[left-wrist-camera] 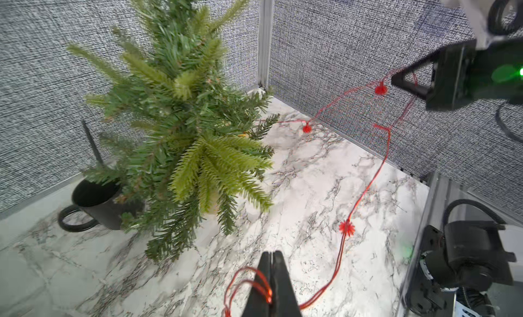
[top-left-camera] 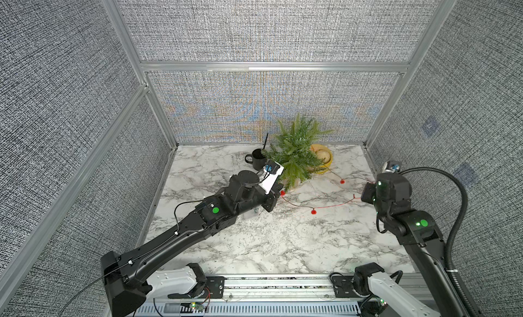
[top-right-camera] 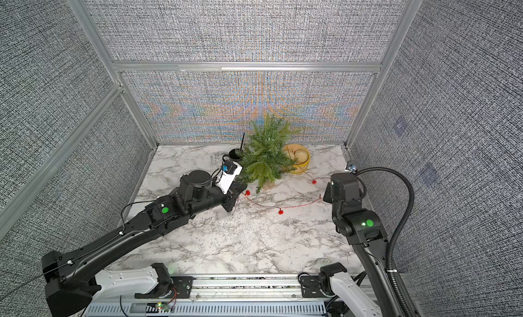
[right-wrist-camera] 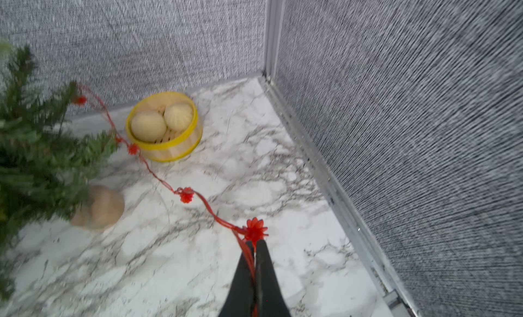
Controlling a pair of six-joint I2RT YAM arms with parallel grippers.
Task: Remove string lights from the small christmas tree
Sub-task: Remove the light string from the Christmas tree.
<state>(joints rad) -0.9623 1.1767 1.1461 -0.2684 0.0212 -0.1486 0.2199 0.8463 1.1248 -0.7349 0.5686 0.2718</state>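
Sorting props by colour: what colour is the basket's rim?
Yellow; the basket shows best in the right wrist view.

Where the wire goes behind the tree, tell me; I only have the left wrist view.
Observer: In the right wrist view, the string lights run into the small christmas tree, with one bulb up among its branches.
Operator: Report the right pincer's grip.
Observer: The right pincer is shut on the wire, just behind another bulb.
Operator: Name what sits beside that wire run.
Observer: A yellow basket holding two buns. The wire passes right beside it, but I cannot tell whether it touches.
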